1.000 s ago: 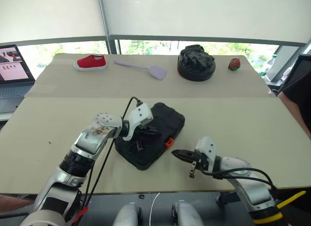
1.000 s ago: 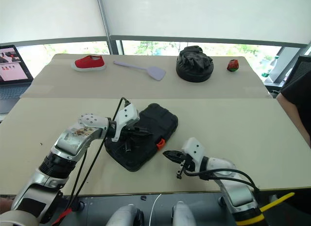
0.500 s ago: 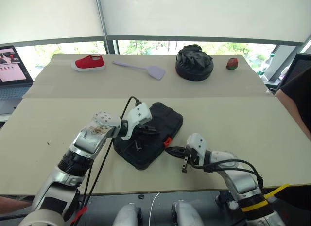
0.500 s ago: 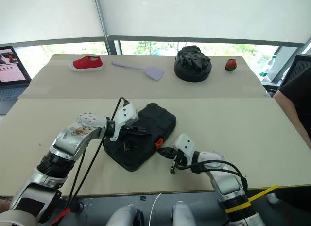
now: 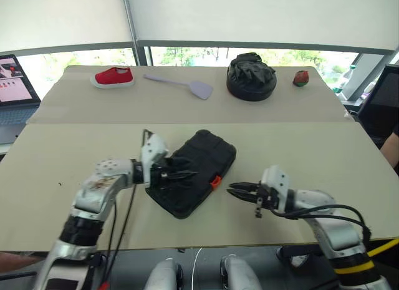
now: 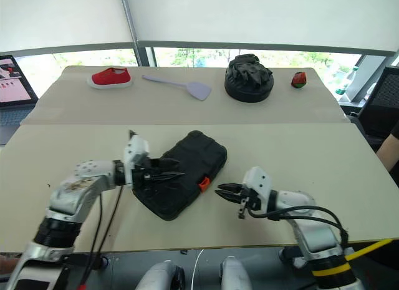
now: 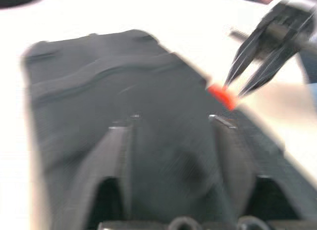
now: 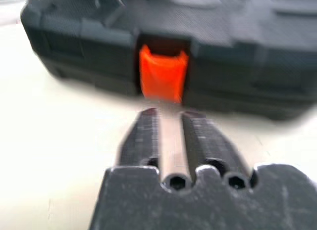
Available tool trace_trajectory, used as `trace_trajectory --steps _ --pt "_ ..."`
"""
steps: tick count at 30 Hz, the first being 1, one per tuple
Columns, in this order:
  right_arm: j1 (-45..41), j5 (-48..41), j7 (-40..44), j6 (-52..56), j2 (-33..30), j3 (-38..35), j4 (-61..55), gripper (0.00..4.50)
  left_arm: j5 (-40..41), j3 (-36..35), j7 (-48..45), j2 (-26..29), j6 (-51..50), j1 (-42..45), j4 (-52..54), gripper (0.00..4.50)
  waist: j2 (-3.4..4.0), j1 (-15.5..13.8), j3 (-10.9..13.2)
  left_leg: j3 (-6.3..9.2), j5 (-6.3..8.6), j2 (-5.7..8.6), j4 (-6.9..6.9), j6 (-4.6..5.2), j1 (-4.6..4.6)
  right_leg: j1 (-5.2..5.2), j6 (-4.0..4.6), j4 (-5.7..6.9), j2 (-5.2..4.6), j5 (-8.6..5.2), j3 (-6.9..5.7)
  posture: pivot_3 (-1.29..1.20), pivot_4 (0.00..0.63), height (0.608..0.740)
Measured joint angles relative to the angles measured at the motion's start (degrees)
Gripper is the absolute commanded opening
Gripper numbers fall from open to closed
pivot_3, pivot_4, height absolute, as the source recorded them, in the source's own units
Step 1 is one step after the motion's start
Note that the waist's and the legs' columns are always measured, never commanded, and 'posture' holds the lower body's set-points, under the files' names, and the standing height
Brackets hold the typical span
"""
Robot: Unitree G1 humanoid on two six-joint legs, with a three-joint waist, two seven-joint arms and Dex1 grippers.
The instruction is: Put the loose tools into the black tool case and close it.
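Near the desk's front edge, the black tool case (image 5: 194, 171) lies closed, latch (image 8: 161, 71) seemingly down; my left gripper (image 5: 182, 175) spread, right gripper (image 5: 240, 190) narrowly parted, both empty.

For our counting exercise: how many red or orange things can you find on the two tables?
3: a red shoe at the far table's left, a small red object at its right, and the orange latch on the closed black tool case.
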State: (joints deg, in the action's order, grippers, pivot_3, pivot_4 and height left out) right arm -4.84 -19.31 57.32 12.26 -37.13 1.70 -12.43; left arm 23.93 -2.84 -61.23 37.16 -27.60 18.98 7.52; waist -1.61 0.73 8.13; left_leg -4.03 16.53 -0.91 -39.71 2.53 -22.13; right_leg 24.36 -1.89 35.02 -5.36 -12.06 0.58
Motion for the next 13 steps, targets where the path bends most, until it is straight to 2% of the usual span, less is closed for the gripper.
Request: trace_trajectory --steps 2,7,11,13 --pt "0.61 -0.04 1.49 -3.23 -1.84 -2.83 0.81 2.84 0.81 -5.39 -0.07 2.65 1.78 -4.90 1.03 4.40 0.02 0.11 0.03 -0.04 0.03 0.02 0.02 0.04 0.04 -0.03 -0.01 -0.04 -0.07 -0.01 0.01 0.00 0.150 0.740" --pt "-0.47 0.01 8.22 -16.91 -3.42 -6.34 9.70 4.46 -3.30 -14.30 0.66 7.19 12.94 -20.47 0.27 4.50 0.00 -0.07 0.10 -0.12 0.05 0.02 0.01 0.03 0.12 -0.12 -0.01 -0.11 -0.16 -0.02 -0.06 0.00 0.150 0.740" --pt "-1.97 0.04 10.14 -21.29 -3.29 -7.37 16.50 4.46 -6.04 -17.19 1.00 6.72 20.31 -30.51 -3.73 4.50 -0.01 -0.33 0.25 -0.15 0.02 0.02 -0.01 -0.02 0.11 -0.09 0.17 -0.05 -0.30 -0.11 -0.12 0.00 0.150 0.740" --pt "-3.13 0.65 10.94 -24.42 -3.13 -6.96 19.38 4.46 -6.08 -18.11 1.82 5.46 22.95 -32.81 -3.96 4.50 -0.01 -0.73 0.28 -0.14 0.01 0.01 -0.02 -0.04 0.12 -0.09 0.22 -0.05 -0.39 -0.13 -0.15 0.00 0.150 0.740"
